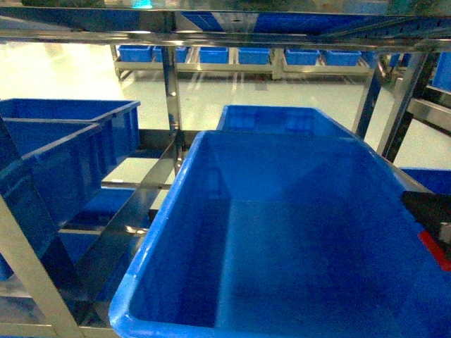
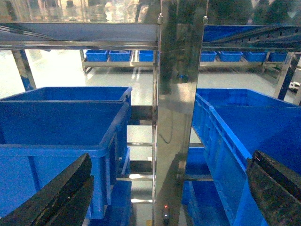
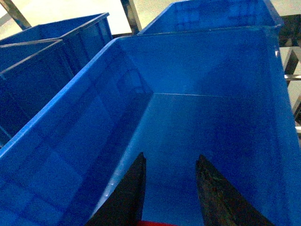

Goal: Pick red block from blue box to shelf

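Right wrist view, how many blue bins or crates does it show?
4. The smooth-walled blue box below the right gripper, the rear crate just behind it, and at the left the near-left crate and the far-left crate. Others may be out of frame.

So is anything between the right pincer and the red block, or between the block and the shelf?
The only red is a sliver, possibly the red block, between the right pincer's fingers; nothing separates them. Toward the shelf, the blue box's far wall and a blue crate behind it stand ahead.
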